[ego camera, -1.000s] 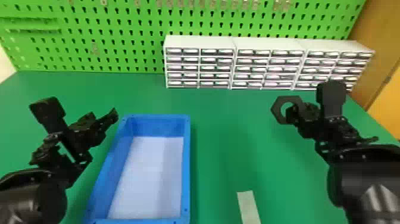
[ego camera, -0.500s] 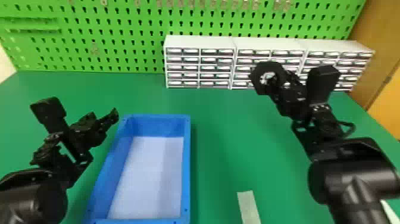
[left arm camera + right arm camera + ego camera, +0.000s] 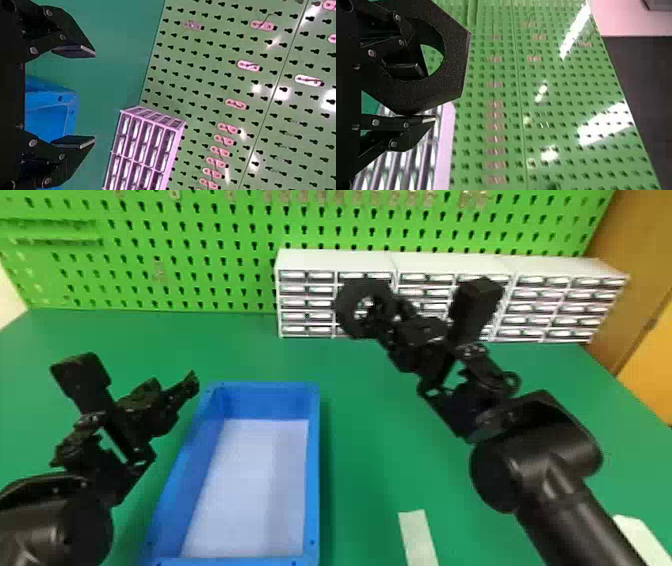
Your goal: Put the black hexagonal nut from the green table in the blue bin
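Note:
My right gripper (image 3: 395,321) is raised over the table's right half in the head view, shut on the rim of the black hexagonal nut (image 3: 345,307). In the right wrist view the nut (image 3: 456,59) is large; one finger of the right gripper (image 3: 426,95) passes into its hole and the other lies against its outside. The blue bin (image 3: 312,450) stands left of centre on the green table (image 3: 370,430), to the left of and nearer than the nut. My left gripper (image 3: 175,395) waits beside the bin's left wall; the left wrist view has this gripper (image 3: 94,97) open, holding nothing.
White drawer cabinets (image 3: 450,262) stand at the table's back, behind the nut, with a green pegboard (image 3: 190,250) behind them. A pale strip (image 3: 417,535) lies right of the bin, and a white object (image 3: 642,540) is at the lower right.
My right arm has swung left and inward, carrying the nut from the right side towards the middle, in front of the cabinets. The left arm and the bin have stayed in place.

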{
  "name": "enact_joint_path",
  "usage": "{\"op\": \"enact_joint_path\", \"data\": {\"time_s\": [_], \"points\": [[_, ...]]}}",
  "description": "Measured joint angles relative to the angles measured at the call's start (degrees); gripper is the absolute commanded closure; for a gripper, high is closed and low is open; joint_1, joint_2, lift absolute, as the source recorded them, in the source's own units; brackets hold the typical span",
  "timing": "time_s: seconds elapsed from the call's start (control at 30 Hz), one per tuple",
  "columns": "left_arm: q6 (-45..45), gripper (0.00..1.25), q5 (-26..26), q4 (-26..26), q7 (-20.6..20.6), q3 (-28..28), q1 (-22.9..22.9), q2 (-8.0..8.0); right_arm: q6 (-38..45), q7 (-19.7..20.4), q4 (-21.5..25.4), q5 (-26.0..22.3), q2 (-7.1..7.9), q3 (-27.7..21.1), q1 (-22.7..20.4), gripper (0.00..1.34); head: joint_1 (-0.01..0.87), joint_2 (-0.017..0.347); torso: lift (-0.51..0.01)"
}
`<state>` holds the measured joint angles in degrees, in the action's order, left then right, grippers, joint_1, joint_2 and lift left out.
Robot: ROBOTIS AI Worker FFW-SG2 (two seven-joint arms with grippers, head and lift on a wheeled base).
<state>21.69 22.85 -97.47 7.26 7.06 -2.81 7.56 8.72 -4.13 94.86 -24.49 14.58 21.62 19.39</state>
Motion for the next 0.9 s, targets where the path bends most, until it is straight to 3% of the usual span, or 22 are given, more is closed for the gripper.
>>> {"op": "enact_joint_path", "data": {"time_s": [0.3, 0.9], "points": [[0.00, 0.48, 0.00, 0.00, -0.05, 0.06, 0.00, 0.00, 0.88, -0.41, -0.61, -7.74, 2.65, 8.96, 2.73, 1.03, 0.691, 0.009, -0.097], [0.01, 0.48, -0.16, 0.00, -0.01, 0.12, -0.24, 0.00, 0.95, -1.39, -1.61, -12.19, 3.96, 18.54, 4.79, 1.03, 0.691, 0.009, -0.097]]}}
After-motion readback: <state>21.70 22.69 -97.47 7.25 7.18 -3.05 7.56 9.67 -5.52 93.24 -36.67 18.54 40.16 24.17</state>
